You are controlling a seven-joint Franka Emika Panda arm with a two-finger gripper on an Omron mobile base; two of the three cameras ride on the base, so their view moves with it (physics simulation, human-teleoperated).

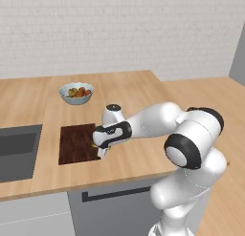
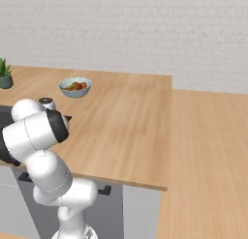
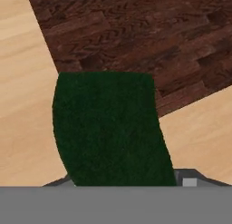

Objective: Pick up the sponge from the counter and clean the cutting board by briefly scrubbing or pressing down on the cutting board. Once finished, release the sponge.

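Observation:
My gripper (image 1: 102, 150) hangs at the right edge of the cutting board (image 1: 75, 143), shut on the sponge (image 1: 95, 146), of which a sliver of yellow shows at the fingers. In the hand view the sponge's dark green top (image 3: 111, 128) sits close to the camera and covers the fingertips. Its far end reaches over a corner of the dark reddish-brown cutting board (image 3: 136, 32), with the light-wood counter (image 3: 22, 105) on both sides. Whether the sponge touches the board I cannot tell.
A white bowl of fruit (image 1: 76, 93) stands behind the board, also visible from the right (image 2: 75, 86). The grey sink basin (image 1: 16, 151) lies left of the board. A small potted plant (image 2: 5, 73) stands at the far left. The counter's front edge (image 1: 119, 175) runs close below the board.

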